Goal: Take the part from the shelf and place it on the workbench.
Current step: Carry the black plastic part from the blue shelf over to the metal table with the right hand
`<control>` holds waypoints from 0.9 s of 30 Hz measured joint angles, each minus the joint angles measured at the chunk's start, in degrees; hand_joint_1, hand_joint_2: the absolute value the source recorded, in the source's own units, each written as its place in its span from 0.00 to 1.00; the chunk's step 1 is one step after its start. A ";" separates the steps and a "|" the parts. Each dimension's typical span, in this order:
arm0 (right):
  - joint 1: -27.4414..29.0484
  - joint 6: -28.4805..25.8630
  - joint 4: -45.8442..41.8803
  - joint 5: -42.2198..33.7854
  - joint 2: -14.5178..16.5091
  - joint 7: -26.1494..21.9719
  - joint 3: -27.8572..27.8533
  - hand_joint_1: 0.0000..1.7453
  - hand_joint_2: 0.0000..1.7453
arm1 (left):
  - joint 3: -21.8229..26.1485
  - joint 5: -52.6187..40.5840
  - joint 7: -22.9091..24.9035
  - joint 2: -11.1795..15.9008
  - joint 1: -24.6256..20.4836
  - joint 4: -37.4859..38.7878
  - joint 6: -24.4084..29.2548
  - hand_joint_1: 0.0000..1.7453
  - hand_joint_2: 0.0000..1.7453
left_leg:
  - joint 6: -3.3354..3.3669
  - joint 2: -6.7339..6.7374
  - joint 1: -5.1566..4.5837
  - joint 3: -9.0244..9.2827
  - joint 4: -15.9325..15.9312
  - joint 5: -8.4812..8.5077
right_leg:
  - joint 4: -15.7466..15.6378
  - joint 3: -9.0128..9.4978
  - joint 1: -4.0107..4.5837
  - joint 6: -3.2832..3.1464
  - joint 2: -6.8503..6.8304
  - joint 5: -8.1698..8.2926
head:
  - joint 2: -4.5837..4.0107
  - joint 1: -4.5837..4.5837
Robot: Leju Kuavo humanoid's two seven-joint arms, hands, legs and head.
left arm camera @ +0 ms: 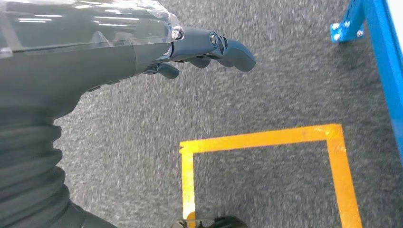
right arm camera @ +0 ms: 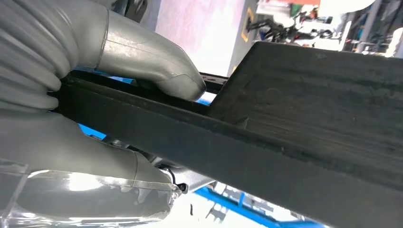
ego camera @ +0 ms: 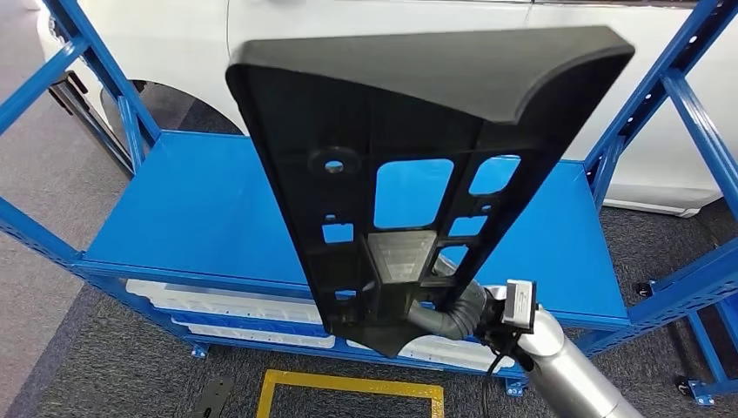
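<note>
A blue metal rack (ego camera: 200, 209) stood on dark grey speckled carpet (left arm camera: 266, 90), its flat blue deck bare on the left side and white moulded panels (ego camera: 226, 305) stacked on the lower level beneath. Behind the rack sat a white car (ego camera: 365, 17) (its wheel arch showed at the upper left), and a yellow taped rectangle (left arm camera: 266, 137) was marked on the carpet in front. One of the rack's bolted blue feet (left arm camera: 346, 29) rested on the carpet near that tape.
</note>
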 joint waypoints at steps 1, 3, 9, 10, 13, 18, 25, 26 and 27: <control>1.32 -0.13 -0.82 0.33 0.01 -0.20 0.04 1.00 1.00 | 0.02 0.14 -0.01 0.05 0.10 -0.01 -0.19 0.00 1.00 | 0.12 0.00 0.00 1.47 -2.48 1.48 | 0.08 -0.01 0.05 0.01 0.02 -0.01 | -0.01 0.00; 3.66 -0.44 -2.60 1.09 0.01 -0.60 0.07 1.00 1.00 | 0.05 0.26 -0.02 0.18 0.16 -0.01 -0.51 0.00 1.00 | 0.60 -0.03 -0.09 6.04 -10.72 4.81 | 0.34 -0.09 0.23 0.19 0.08 -0.05 | 0.00 0.00; 8.80 -0.73 -6.44 2.41 0.03 -1.28 -0.51 1.00 1.00 | 0.05 0.22 0.16 0.33 0.24 -0.02 -1.02 0.00 1.00 | 2.42 -0.01 -0.24 8.07 -16.29 7.53 | 1.27 -0.90 0.23 2.09 0.21 -0.53 | 0.00 0.00; 9.50 -0.70 -6.94 2.60 0.03 -1.34 -0.73 1.00 1.00 | 0.05 0.20 0.21 0.36 0.22 -0.02 -1.04 0.00 1.00 | 2.77 0.07 -0.13 7.75 -16.55 8.02 | 2.90 -1.57 0.15 2.37 0.22 -2.21 | 0.00 0.00; 10.84 -0.66 -7.74 2.83 0.10 -1.44 -1.10 1.00 1.00 | 0.05 0.16 0.32 0.39 0.21 -0.02 -1.15 0.00 1.00 | 3.18 0.29 -0.14 6.04 -16.68 9.40 | 13.40 -5.07 -0.23 3.06 0.20 -9.59 | 0.01 0.00; 11.79 -0.69 -8.43 2.91 0.14 -1.45 -1.63 1.00 1.00 | 0.04 -0.04 0.58 0.39 0.30 -0.02 -1.22 0.00 1.00 | 2.58 0.33 -0.21 2.63 -16.11 11.74 | 7.37 2.63 -0.63 3.21 0.17 -7.15 | 0.01 0.00; 12.28 -1.48 -10.58 4.05 0.44 -1.23 -3.34 1.00 1.00 | -0.10 -0.90 1.11 0.38 0.92 0.00 -1.29 0.00 1.00 | 0.37 0.18 -0.20 1.13 -15.17 11.90 | -0.44 5.70 -0.22 0.39 0.20 -4.40 | 0.00 -0.05; 12.42 -1.64 -10.98 4.09 0.52 -1.17 -3.66 1.00 1.00 | -0.10 -0.92 1.11 0.38 1.07 0.00 -1.34 0.00 1.00 | 0.22 0.17 -0.15 0.23 -12.73 9.04 | -0.54 4.94 -0.33 0.01 0.10 -3.63 | 0.00 -0.05; 12.65 -1.78 -11.40 4.12 0.58 -1.14 -4.00 1.00 1.00 | -0.10 -0.95 1.11 0.38 1.17 0.00 -1.39 0.00 1.00 | 0.09 0.17 -0.13 -0.76 -9.22 5.67 | -0.52 4.10 -0.24 -0.24 0.02 -2.95 | 0.00 -0.06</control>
